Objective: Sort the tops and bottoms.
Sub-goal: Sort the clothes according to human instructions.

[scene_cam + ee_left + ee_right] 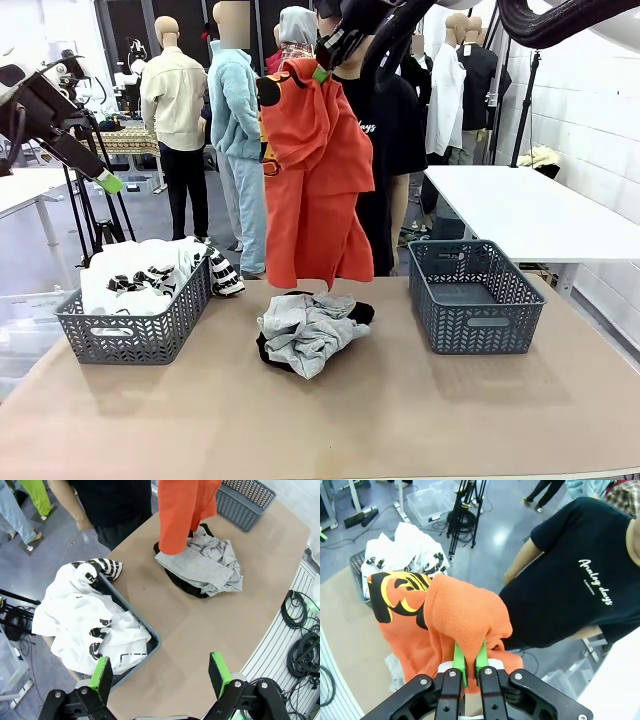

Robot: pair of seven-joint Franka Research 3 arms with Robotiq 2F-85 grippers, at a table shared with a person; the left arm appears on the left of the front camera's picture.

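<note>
Presently the orange shirt point(315, 170) hangs high above the middle of the table point(400, 415), a fold of it pinched between the closed fingers of the right gripper point(470, 656). Directly below, the light grey shirt point(312, 330) lies crumpled on the black garment point(363, 313). The white printed shirt point(135, 275) sits in the left basket point(130, 338); a second basket point(475, 300) stands to the right. The left gripper point(160, 662), jaws wide apart, holds nothing and hangs above the left basket.

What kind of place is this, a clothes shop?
More likely a robot lab: the robot's right pincer holds an orange shirt over a work table with grey baskets, and cables lie beside it.
</note>
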